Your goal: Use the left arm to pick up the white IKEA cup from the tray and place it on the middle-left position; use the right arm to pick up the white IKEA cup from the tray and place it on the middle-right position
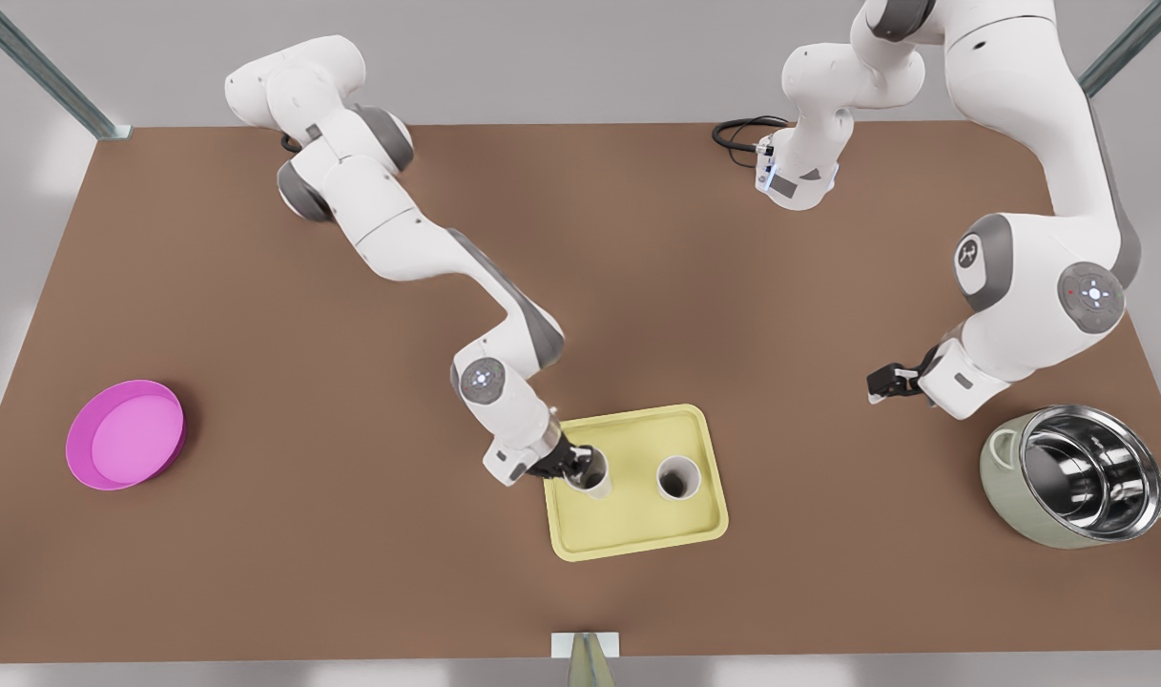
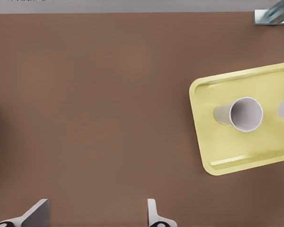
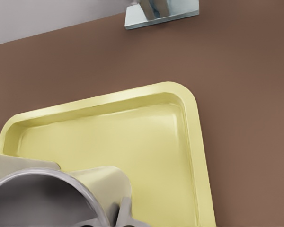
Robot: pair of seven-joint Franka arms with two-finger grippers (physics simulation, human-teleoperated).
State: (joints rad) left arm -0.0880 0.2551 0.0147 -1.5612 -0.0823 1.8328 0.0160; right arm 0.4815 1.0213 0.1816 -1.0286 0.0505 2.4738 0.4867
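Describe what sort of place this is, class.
Likely a simulated robot lab bench: a brown table in a metal frame, the right gripper at a white cup on a yellow tray, the left gripper waiting open above the table near a steel pot.

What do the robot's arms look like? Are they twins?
Yes, twins: chunky, rounded white arms with grey joints and little glowing blue-white rings. Each ends in a black hand: the right gripper at the tray, the left gripper near the pot. The left one's fingers are pale grey. A black cable coils behind.
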